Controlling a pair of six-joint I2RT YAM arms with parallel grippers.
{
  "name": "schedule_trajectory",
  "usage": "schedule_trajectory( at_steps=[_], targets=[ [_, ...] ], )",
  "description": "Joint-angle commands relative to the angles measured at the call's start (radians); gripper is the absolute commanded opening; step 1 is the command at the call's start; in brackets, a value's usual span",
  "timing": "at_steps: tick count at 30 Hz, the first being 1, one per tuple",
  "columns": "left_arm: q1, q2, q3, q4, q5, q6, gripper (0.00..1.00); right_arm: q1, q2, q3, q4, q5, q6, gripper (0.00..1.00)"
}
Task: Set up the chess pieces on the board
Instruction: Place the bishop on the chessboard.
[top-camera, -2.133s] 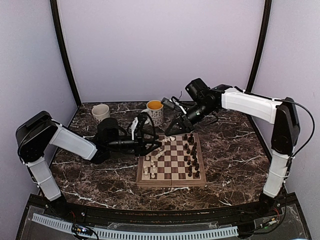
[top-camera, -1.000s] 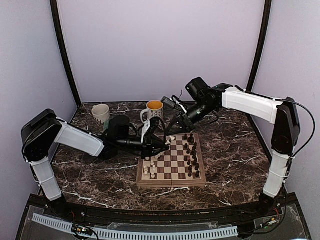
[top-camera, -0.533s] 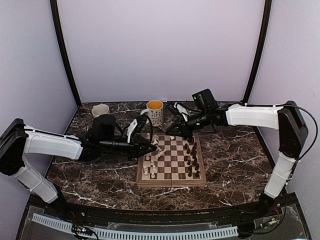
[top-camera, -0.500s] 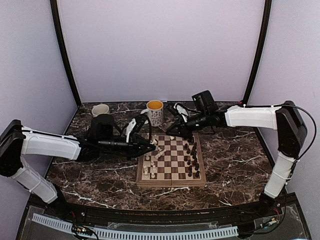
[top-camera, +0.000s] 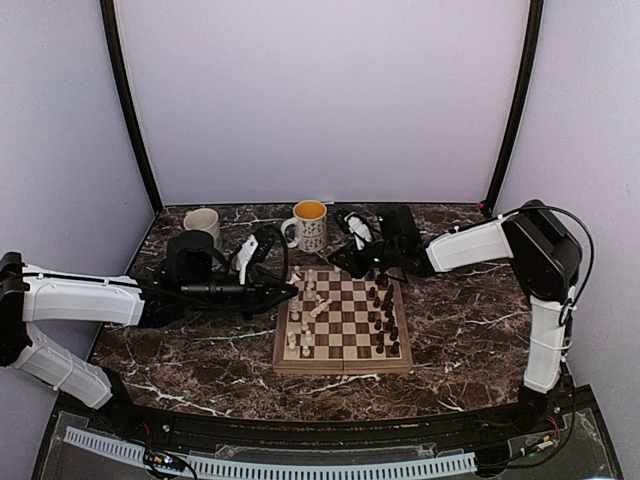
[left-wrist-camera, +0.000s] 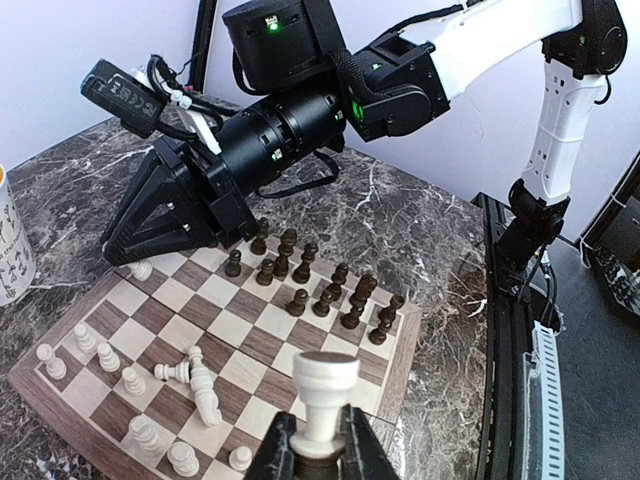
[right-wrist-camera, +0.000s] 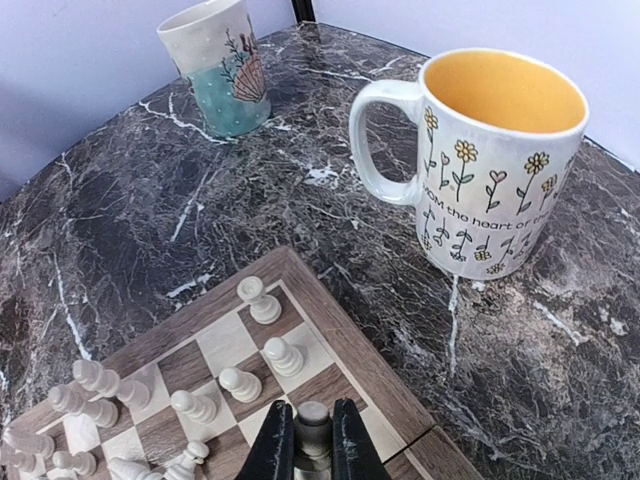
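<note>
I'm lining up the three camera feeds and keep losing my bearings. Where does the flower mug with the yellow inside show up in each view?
Top external: the flower mug stands just beyond the board's far left corner.
Left wrist: only a sliver at the left edge, probably this mug.
Right wrist: upper right, large.
Shared landmark: the board; its corner with cream pieces lies nearest the mug.

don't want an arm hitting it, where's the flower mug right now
In the top view the flower mug stands on the table just behind the board's far-left corner, with the shell mug further left.
</note>
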Motion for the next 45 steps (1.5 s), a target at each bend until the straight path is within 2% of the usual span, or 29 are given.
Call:
schedule_trajectory(
  at_steps=[1,11,20,24,28,33,39,42,45],
  targets=[
    [-0.002,-0.042,-0.026,0.006,-0.032,-0.006,0.06,-0.006,0.037,-0.009,0.108,0.041,0.03,0.09],
    [-0.002,-0.024,-0.044,0.022,-0.045,0.007,0.06,-0.005,0.083,-0.017,0.128,0.0,0.058,0.14],
    [0.0,-0.016,-0.058,0.036,-0.05,0.017,0.06,-0.002,0.052,-0.014,0.084,-0.028,0.07,0.16],
    [0.001,-0.014,-0.066,0.043,-0.048,0.019,0.06,-0.001,0.055,-0.014,0.074,-0.042,0.07,0.21],
    [0.003,-0.019,-0.069,0.039,-0.046,0.024,0.06,-0.002,0.052,0.004,0.022,-0.06,0.079,0.25],
    [0.008,-0.033,-0.079,0.035,-0.049,0.033,0.06,-0.007,-0.028,0.01,-0.052,-0.074,0.076,0.27],
    [0.01,-0.042,-0.056,-0.019,-0.057,0.025,0.06,-0.01,-0.07,0.118,-0.288,-0.046,-0.031,0.34],
    [0.01,-0.051,-0.04,-0.073,-0.065,0.027,0.06,-0.01,-0.024,0.244,-0.504,-0.033,-0.149,0.38],
    [0.012,-0.064,-0.028,-0.122,-0.07,0.029,0.06,-0.009,0.07,0.414,-0.739,-0.007,-0.24,0.38]
  ],
)
